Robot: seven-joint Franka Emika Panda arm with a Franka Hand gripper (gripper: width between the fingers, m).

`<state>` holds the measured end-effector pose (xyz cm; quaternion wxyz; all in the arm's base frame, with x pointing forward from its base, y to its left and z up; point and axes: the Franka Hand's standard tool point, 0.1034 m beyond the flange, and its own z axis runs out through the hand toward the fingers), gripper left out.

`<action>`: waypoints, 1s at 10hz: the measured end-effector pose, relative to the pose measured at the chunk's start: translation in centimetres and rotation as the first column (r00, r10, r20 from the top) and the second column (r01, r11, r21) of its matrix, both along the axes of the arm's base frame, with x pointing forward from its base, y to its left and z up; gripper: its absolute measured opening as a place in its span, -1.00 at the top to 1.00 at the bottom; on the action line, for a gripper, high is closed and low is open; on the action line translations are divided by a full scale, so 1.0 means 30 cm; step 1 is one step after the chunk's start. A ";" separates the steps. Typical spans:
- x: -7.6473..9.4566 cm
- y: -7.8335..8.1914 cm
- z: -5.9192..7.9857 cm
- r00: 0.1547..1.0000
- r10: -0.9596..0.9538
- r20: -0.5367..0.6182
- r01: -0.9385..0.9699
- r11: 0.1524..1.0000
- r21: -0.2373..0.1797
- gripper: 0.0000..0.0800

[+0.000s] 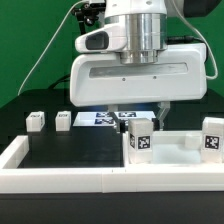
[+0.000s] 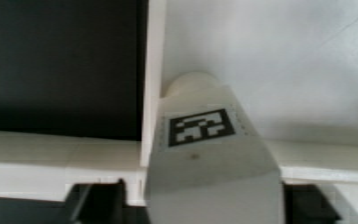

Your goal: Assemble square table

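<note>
The white square table slab (image 1: 178,152) lies at the exterior view's right, just behind the front wall. Two tagged white legs stand upright on it, one (image 1: 141,137) at its left corner and one (image 1: 212,136) at its right. My gripper (image 1: 139,115) hangs straight over the left one, a finger on each side of its top. In the wrist view that leg (image 2: 199,130) fills the space between the dark fingers (image 2: 91,200), with the gripper (image 2: 208,205) round its near end. A thin grey strip shows beside one finger, and the gripper has not yet closed on the leg. Two more legs (image 1: 37,121) (image 1: 64,119) lie at the exterior view's left.
A long low white border wall (image 1: 60,168) runs along the front and up the left side. The marker board (image 1: 105,118) lies flat behind the gripper. A grey cable (image 1: 45,55) loops down at the back left.
</note>
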<state>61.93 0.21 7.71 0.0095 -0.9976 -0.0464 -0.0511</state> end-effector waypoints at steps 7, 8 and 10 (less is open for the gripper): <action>-0.002 -0.001 -0.002 0.937 -0.348 -0.016 0.348 0.937 0.029 0.27; -0.003 -0.003 -0.002 0.911 -0.412 -0.019 0.413 0.910 0.034 0.26; -0.006 -0.005 -0.003 0.839 -0.543 -0.027 0.544 0.838 0.039 0.23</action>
